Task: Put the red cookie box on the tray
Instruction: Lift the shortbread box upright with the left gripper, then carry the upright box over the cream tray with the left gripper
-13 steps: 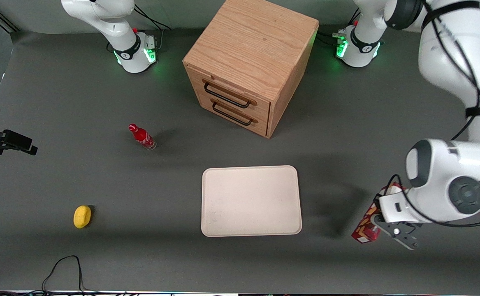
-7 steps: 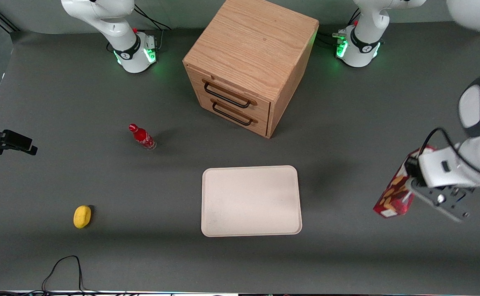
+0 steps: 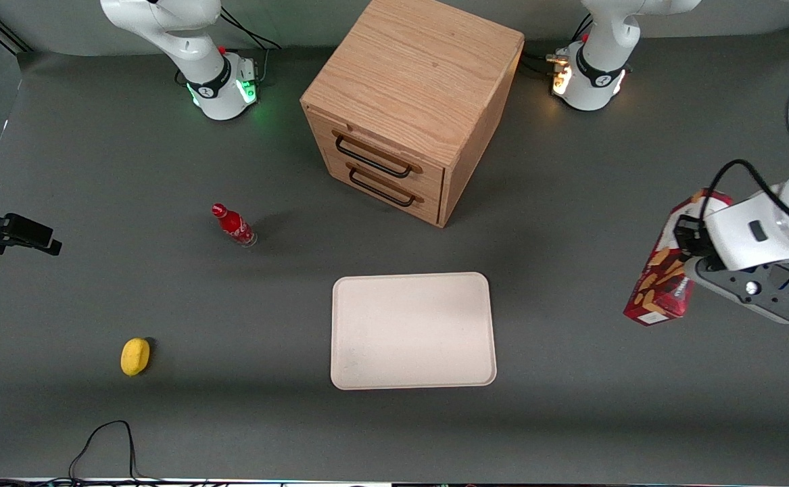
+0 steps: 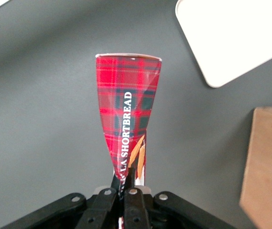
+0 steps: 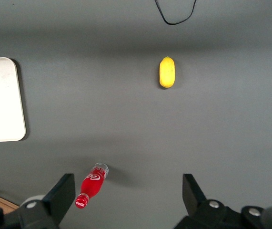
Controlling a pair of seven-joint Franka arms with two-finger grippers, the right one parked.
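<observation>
Red cookie box (image 3: 668,267): a light, thin-walled carton, stiff along its length but easily dented, in the wrist view visibly pinched narrow where clamped. Best held across the narrow faces near one end, as here, with modest squeeze; glossy print likely a little slippery. Gripper (image 3: 686,260) closed on the box's upper part, fingers (image 4: 131,200) pressed tight against the plaid side. Box raised clear of the table (image 3: 570,419), hanging tilted, lower end toward the front camera. Seen from the front, at about three o'clock from the tray (image 3: 413,331) and well apart from it, at the working arm's end of the table. Wrist reaching in from that end, hand nearly plumb, forearm sloping up out of frame. Tray bare, awaiting the box; carry across and lowering not yet done, by the look of it.
</observation>
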